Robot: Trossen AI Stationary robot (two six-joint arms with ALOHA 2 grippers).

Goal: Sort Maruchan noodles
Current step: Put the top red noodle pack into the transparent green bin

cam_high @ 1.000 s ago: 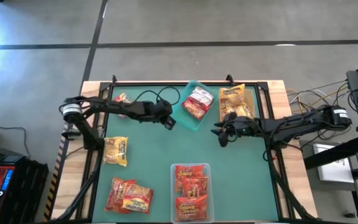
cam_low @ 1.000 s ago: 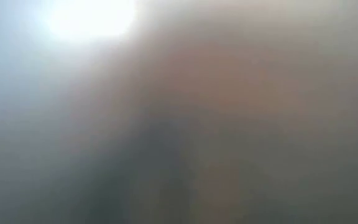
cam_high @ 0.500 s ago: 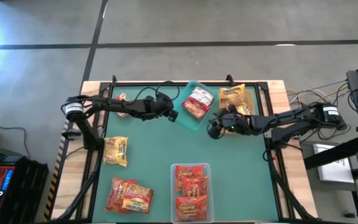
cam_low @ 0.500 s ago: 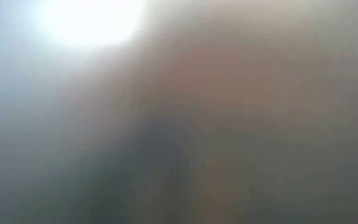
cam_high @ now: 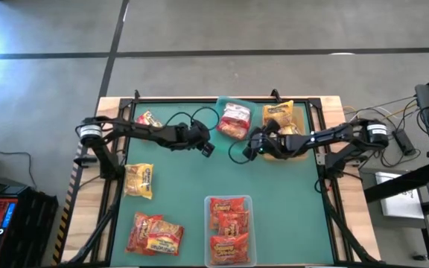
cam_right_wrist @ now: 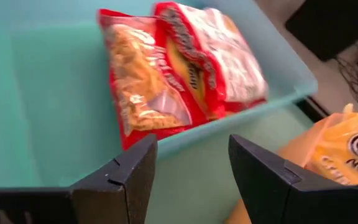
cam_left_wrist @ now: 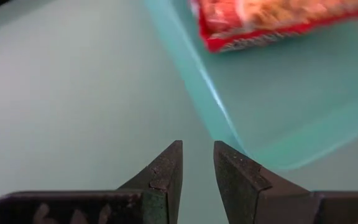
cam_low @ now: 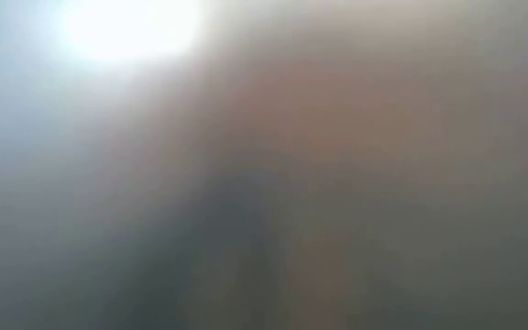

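Note:
Two red-and-white noodle packets (cam_high: 235, 120) (cam_right_wrist: 179, 68) lie flat in a teal bin (cam_high: 226, 100) (cam_right_wrist: 55, 93) at the table's far middle. My left gripper (cam_high: 208, 147) (cam_left_wrist: 197, 165) is open a little and empty, at the bin's near-left corner (cam_left_wrist: 244, 146). My right gripper (cam_high: 247, 149) (cam_right_wrist: 191, 168) is open and empty, pointing at the bin's wall (cam_right_wrist: 229, 132) from the right. Yellow packets (cam_high: 281, 120) (cam_right_wrist: 337, 149) lie beside it. The low view shows only blur. My left gripper has one fingertip (cam_left_wrist: 232, 163) right beside the teal bin's corner; whether it touches the bin, I cannot tell. Nothing is between its fingers.
A clear bin (cam_high: 208, 201) with several red-orange packets stands at the near middle. Loose packets lie on the mat's left: a yellow one (cam_high: 138, 180), red-orange ones (cam_high: 155, 232), and a small red one (cam_high: 147, 117). Cables cross the far side (cam_high: 192, 115).
My right gripper has gone toward the table's left and far edge, up to the teal bin, rolling and tipping lower as it went. Its fingers stay open.

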